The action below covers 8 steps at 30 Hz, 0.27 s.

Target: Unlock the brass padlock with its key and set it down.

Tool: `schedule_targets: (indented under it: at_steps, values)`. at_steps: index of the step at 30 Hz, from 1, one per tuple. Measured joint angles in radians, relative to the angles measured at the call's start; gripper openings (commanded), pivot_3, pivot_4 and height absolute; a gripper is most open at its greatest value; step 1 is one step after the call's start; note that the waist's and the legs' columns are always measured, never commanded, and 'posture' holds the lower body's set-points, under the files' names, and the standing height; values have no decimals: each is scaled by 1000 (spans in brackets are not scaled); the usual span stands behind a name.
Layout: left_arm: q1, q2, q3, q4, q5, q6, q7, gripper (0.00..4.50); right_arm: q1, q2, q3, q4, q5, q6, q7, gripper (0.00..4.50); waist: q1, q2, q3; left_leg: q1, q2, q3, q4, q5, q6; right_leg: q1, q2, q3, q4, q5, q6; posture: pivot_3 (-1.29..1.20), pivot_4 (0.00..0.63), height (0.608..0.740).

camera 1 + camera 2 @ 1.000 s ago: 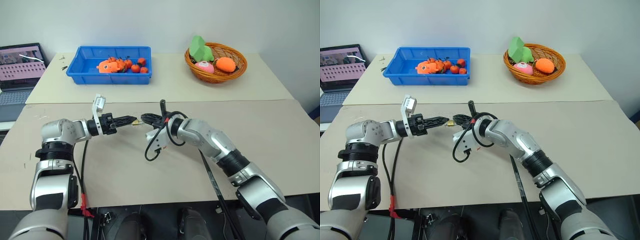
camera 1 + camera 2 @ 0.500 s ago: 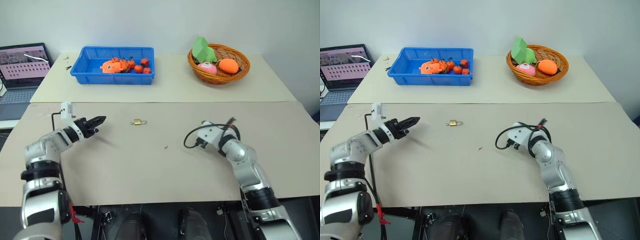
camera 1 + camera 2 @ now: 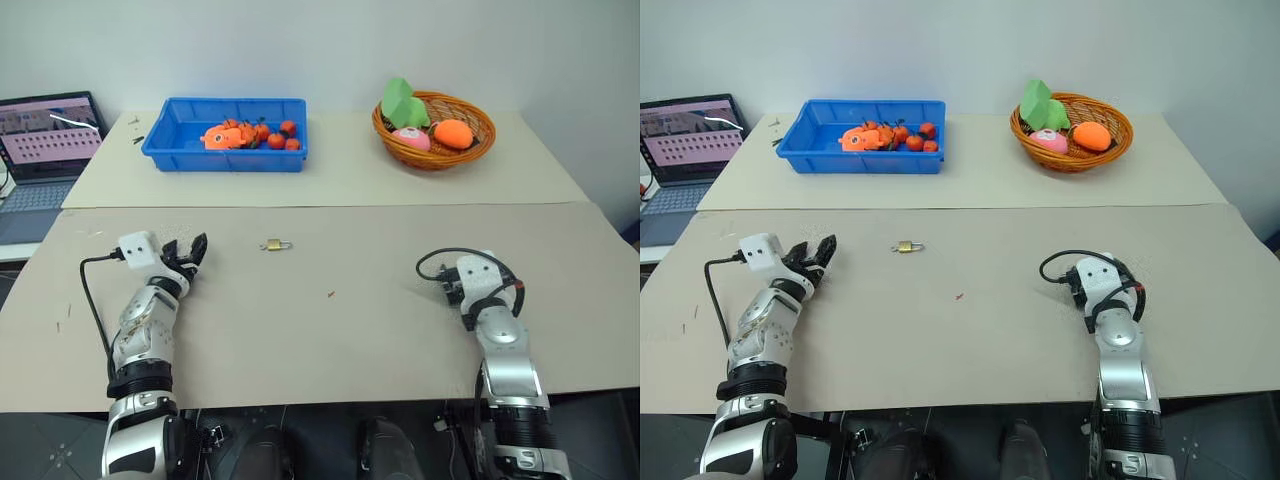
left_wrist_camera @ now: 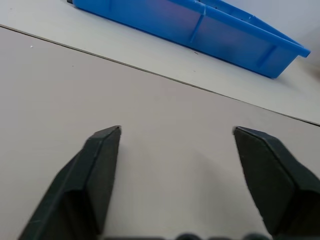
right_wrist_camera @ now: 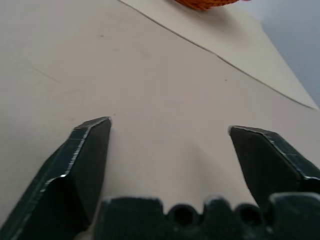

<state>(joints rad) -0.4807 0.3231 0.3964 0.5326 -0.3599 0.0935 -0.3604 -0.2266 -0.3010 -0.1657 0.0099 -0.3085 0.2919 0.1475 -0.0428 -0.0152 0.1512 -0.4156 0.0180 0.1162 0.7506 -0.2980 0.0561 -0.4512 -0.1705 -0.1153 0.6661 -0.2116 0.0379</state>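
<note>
1. Beige covering spreads over the worktop (image 3: 330, 340), with a laptop (image 3: 45, 135) at its far left edge.
2. At the near left, the left gripper (image 4: 176, 131) hovers low over bare worktop, its jaws spread wide with nothing between them.
3. Behind it, a blue tray (image 3: 160, 150) sits on the far side, holding small orange and red items.
4. Right of the left gripper and well apart from it, the brass padlock (image 3: 276, 244) lies flat on the worktop; whether the key is in it cannot be told.
5. A tiny red speck (image 3: 331, 294) lies nearer, right of the padlock.
6. On the far right, a wicker basket (image 3: 484, 140) holds toy foods.
7. At the near right, the right gripper (image 5: 170, 125) has its jaws wide apart and empty.
</note>
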Motion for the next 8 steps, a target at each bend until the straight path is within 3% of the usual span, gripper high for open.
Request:
schedule_targets:
  at_steps: [8]
  values:
    - [-4, 14, -24, 47, 29, -67, 3, 4403, 1, -15, 2, 8, 28, 4, 0, 4500, -1, 3, -2, 1, 1, 0, 0, 0, 0, 0, 1, 1, 1, 0, 0, 0, 150, 684]
